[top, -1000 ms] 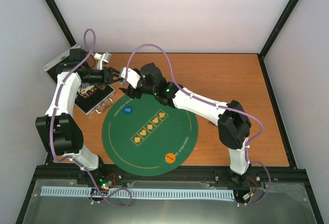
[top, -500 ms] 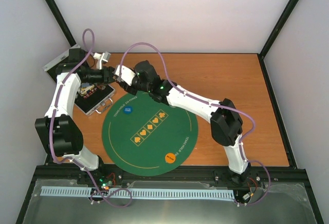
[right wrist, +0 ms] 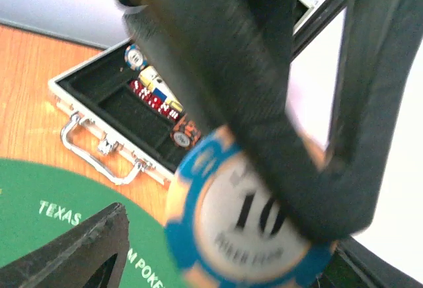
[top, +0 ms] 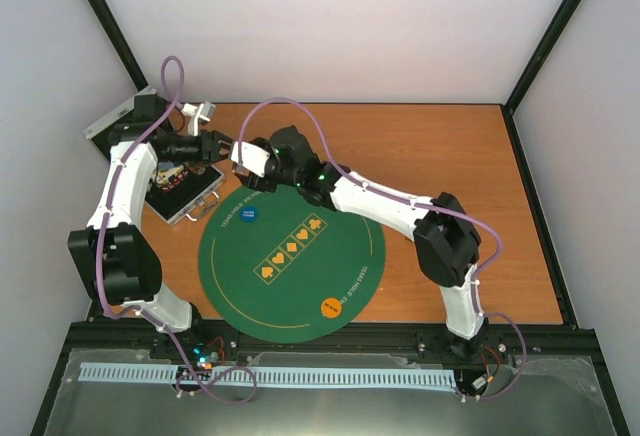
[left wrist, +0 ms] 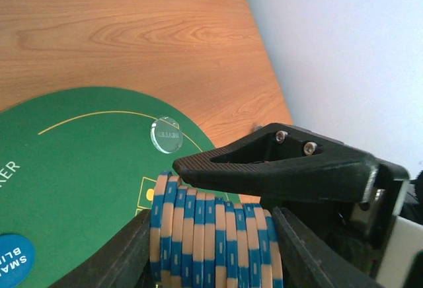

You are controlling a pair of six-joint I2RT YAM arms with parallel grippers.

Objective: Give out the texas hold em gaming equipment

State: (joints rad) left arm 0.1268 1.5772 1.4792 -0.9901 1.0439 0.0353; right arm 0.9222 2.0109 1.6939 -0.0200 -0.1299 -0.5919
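My left gripper (top: 225, 146) clamps a stack of blue-and-tan chips (left wrist: 211, 232) above the mat's (top: 340, 256) far-left edge. My right gripper (top: 240, 160) straddles the stack, jaws spread wide.

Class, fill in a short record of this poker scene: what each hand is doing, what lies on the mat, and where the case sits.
Left hand: shut on the ends of a stack of blue-and-cream poker chips
Right hand: open at that stack, one finger over it
On green felt mat: clear dealer disc, blue small-blind disc, orange disc
Silver case: open, left of the mat
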